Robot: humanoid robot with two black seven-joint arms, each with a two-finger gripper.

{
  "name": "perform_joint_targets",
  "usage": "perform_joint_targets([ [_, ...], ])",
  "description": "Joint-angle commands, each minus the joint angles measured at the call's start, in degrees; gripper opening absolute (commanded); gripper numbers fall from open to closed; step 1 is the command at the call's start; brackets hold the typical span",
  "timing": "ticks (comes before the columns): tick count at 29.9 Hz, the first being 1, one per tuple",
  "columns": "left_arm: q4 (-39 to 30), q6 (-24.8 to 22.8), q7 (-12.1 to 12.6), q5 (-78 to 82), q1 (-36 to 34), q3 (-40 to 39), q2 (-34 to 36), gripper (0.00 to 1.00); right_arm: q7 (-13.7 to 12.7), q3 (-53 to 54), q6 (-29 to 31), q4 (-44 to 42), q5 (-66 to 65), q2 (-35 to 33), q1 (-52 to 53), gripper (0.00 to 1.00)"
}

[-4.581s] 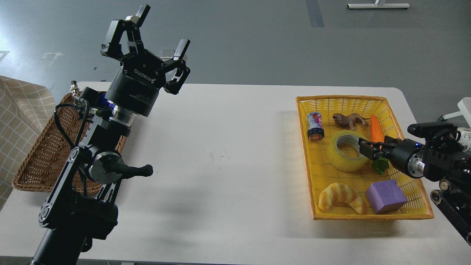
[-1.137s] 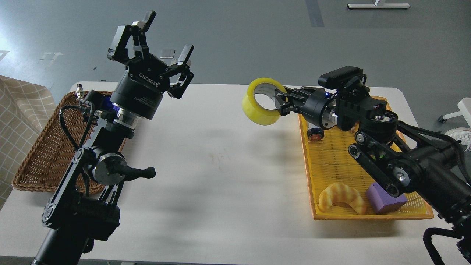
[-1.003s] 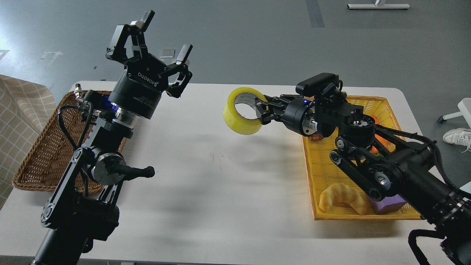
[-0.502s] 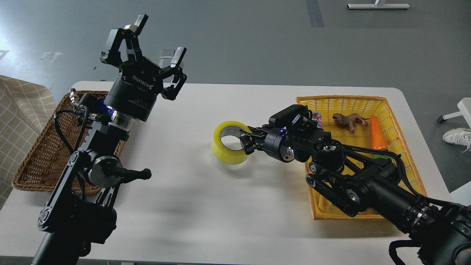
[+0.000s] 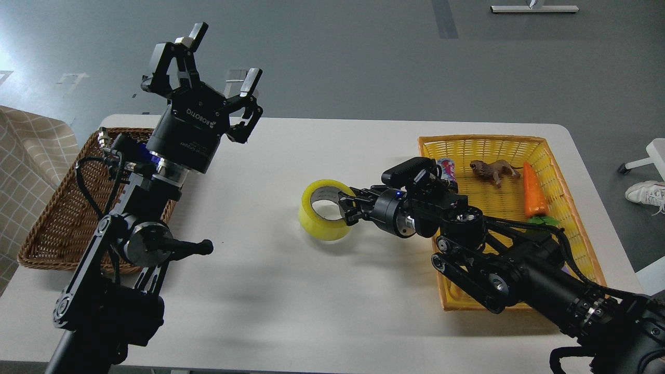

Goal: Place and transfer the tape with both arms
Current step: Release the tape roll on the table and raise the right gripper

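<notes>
The tape, a yellow roll with a grey-white core, stands tilted on its edge at the middle of the white table. My right gripper reaches in from the right and is shut on the roll's right wall, one finger inside the core and one outside. My left gripper is open and empty, raised high above the table's far left, well apart from the tape.
A brown wicker basket sits at the left behind my left arm. A yellow basket at the right holds a can, a toy lion and a carrot. My right arm covers its front.
My right gripper lifted the tape out of the yellow basket, carried it left and lowered it to the table's middle. In the last half second it hardly moved. My left arm stayed nearly still.
</notes>
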Motion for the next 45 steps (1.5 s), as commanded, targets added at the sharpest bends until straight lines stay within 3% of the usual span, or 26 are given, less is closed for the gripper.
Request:
perform_joint_targets([
  [1,0.01,0.02,-0.07,0.01,0.18,0.05,0.0,0.98,0.0,0.09,0.02,0.34,0.43,-0.01,-1.13,0.36],
  [6,0.01,0.02,-0.07,0.01,0.54,-0.04,0.0,0.98,0.0,0.7,-0.24,0.34,0.51,-0.01,-1.31,0.37],
  [9,0.01,0.02,-0.07,0.01,0.89,-0.04,0.0,0.98,-0.09,3.16,-0.77,0.34,0.51,-0.01,-1.22,0.47],
  [13,0.01,0.02,0.02,0.01,1.06,-0.04,-0.09,0.98,-0.18,8.69,-8.47,0.42,0.51,-0.01,-0.78,0.94],
  [14,0.01,0.02,-0.07,0.01,1.06,-0.04,-0.09,0.98,-0.18,9.14,-11.29,0.86,0.51,-0.01,-0.34,0.97],
  [18,0.01,0.02,-0.07,0.01,1.06,-0.04,-0.09,0.98,-0.26,9.93,-14.83,5.78,0.69,-0.01,1.06,0.99],
  [25,0.01,-0.07,0.02,0.01,0.98,0.05,-0.35,0.98,0.44,22.75,-15.36,17.89,5.85,-0.01,0.55,1.0],
  [32,0.01,-1.3,0.46,-0.08,0.71,0.31,-0.26,0.98,-0.35,25.66,-15.19,30.12,8.6,-3.17,-2.71,1.0],
  [35,0.01,-2.97,0.81,-0.08,0.45,0.23,-0.26,0.98,-0.97,29.43,-13.78,31.1,14.03,-3.17,-4.2,1.0],
  [39,0.01,-2.62,1.68,-0.17,0.01,0.14,-0.26,0.98,-0.35,32.17,-11.05,32.32,33.77,-7.38,-4.47,1.0],
  [45,0.01,-3.06,2.39,-0.17,0.01,-0.04,0.52,0.98,-0.35,36.99,-9.83,39.09,51.89,-11.17,-7.53,1.0],
])
